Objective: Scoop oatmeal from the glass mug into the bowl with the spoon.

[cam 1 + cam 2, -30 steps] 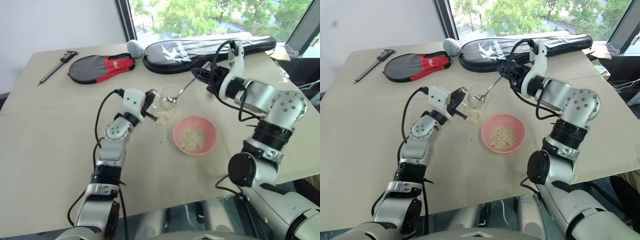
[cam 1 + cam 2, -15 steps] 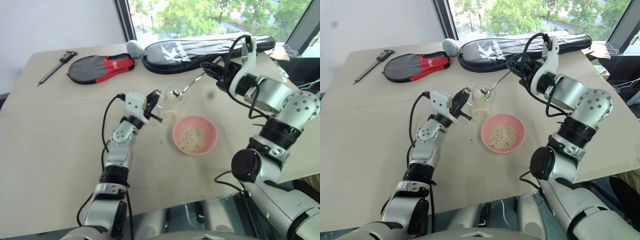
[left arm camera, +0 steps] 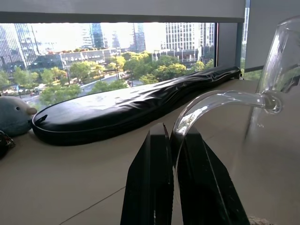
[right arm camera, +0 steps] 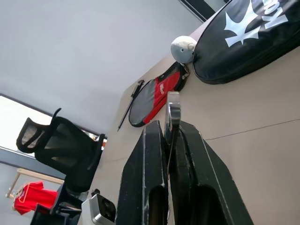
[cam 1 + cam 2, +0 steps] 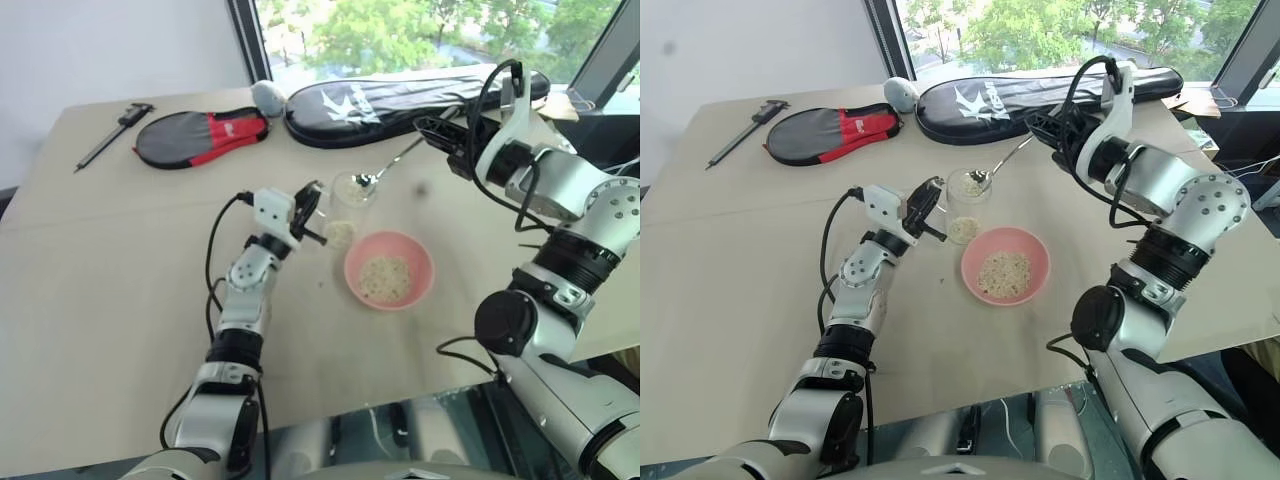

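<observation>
Currently mid-scoop: right gripper (image 5: 1048, 128), fingers clamped on spoon (image 5: 998, 165) handle, holds the loaded spoon bowl at the rim of glass mug (image 5: 965, 205). Left gripper (image 5: 926, 207) is closed on the mug handle, steadying it. Bowl (image 5: 1006, 266), w/ oatmeal (image 5: 1002, 271) inside, sits at approx 4 o'clock from the mug, just beside it. Next move, in my judgement: carry spoon level to bowl, then tip. Left wrist view confirms the fingers (image 3: 154, 187) pinch the glass handle; head views don't resolve that.

table (image 5: 90, 300): pale beige, daylit | wall (image 5: 110, 45): plain white, behind table | window (image 5: 400, 30): green trees outside | window frame (image 5: 243, 40): dark | office chair (image 4: 65, 154): black, by the wall
</observation>
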